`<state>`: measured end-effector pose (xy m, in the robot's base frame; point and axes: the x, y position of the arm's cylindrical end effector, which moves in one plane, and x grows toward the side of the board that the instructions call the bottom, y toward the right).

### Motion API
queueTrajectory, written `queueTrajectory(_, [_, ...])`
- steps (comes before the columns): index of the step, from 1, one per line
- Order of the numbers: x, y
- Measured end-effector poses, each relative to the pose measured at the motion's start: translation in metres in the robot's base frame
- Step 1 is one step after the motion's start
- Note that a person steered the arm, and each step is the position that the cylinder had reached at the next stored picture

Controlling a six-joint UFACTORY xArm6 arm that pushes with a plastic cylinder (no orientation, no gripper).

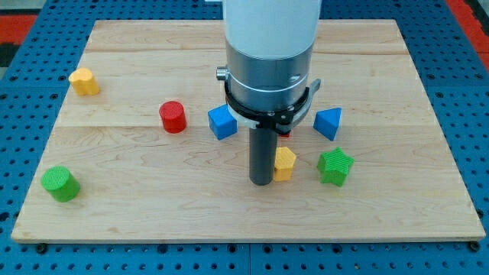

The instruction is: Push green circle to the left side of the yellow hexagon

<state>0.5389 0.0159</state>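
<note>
The green circle [59, 183] is a short green cylinder near the board's lower left corner. The yellow hexagon [285, 163] sits right of centre, low on the board. My tip [262, 182] stands just to the left of the yellow hexagon, touching or almost touching it, and far to the right of the green circle. The rod and arm body hide part of the board behind them.
A yellow block [85, 81] lies at the upper left. A red cylinder [173, 117] and a blue cube [222, 122] lie left of the arm. A blue triangular block [328, 122] and a green star-shaped block [335, 166] lie right of it. A small red piece [283, 135] peeks behind the rod.
</note>
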Motion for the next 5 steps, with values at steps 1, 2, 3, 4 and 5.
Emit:
queueTrajectory(1, [-0.03, -0.077])
queueTrajectory(2, [-0.07, -0.178])
queueTrajectory(3, [-0.082, -0.289])
queueTrajectory(4, [-0.074, -0.32])
queueTrajectory(5, [-0.051, -0.321])
